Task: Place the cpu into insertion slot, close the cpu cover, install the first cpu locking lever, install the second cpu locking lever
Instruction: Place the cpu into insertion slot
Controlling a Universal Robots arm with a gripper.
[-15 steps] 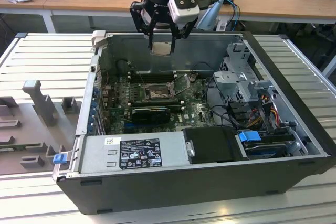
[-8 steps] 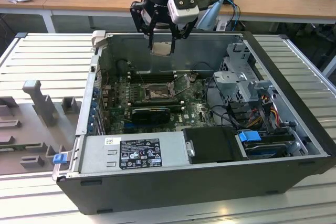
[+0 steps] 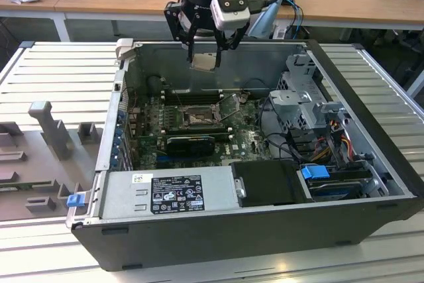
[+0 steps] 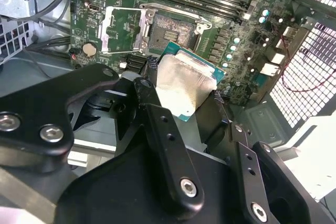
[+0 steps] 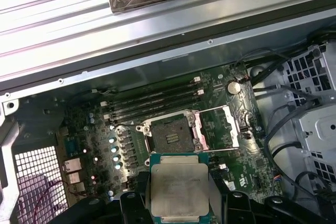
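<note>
Above the open computer case (image 3: 371,117), the claw (image 3: 204,56) is clamped on the chip (image 3: 203,63) by two opposite edges, well clear of the board. To do this step well, I judge the chip must be kept flat and squared to the socket (image 5: 170,136) on the way down, since the pin field would damage easily. The first wrist view shows chip and socket edges visibly out of parallel, with the cover (image 5: 224,127) swung open beside the socket. The exterior view gives the height above the board, which the wrist views flatten.
</note>
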